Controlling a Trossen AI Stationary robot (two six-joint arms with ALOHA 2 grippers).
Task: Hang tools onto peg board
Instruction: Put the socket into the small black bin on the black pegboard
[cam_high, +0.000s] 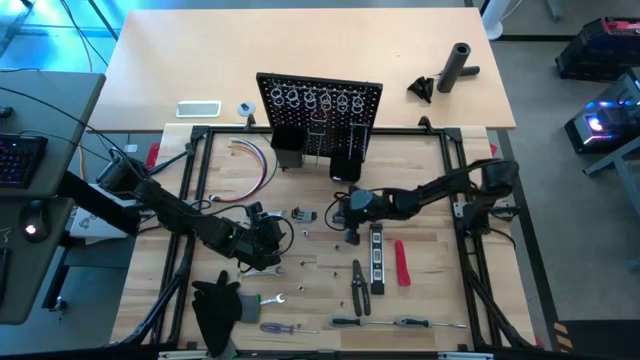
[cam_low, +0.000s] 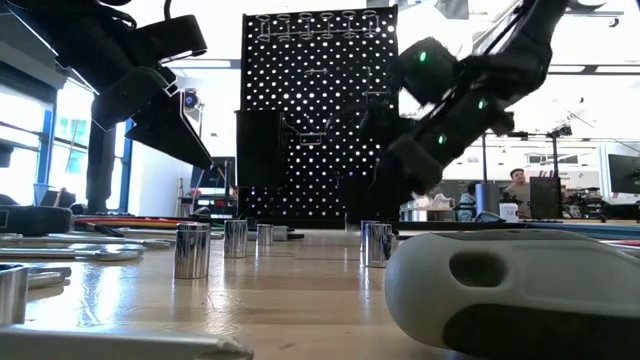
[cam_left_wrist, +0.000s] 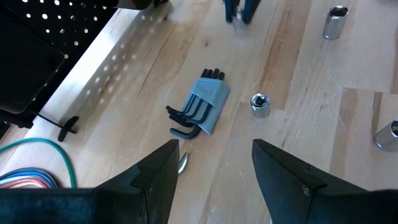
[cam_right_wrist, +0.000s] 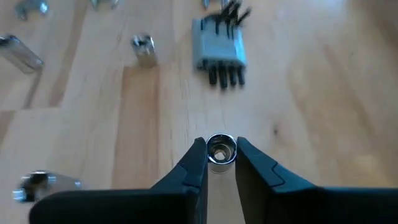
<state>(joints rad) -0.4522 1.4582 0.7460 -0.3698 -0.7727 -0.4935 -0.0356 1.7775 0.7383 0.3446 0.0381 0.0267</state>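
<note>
My right gripper (cam_right_wrist: 221, 157) is clamped on a small silver socket (cam_right_wrist: 220, 151) lifted off the wooden table (cam_right_wrist: 323, 99), my left gripper (cam_left_wrist: 214, 163) hovers spread apart.

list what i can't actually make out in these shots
- Low view: a big pale blurred object fills the near corner; too close to identify, and it blocks the table behind.
- Right wrist view: the right hand has its fingers against a silver socket; it is lifted, and the table behind it is blurred.
- High view: the peg board rings are too small to tell if any tool hangs there.
- Left wrist view: the right hand is cut off by the edge and the socket in its fingers is blurred.
</note>
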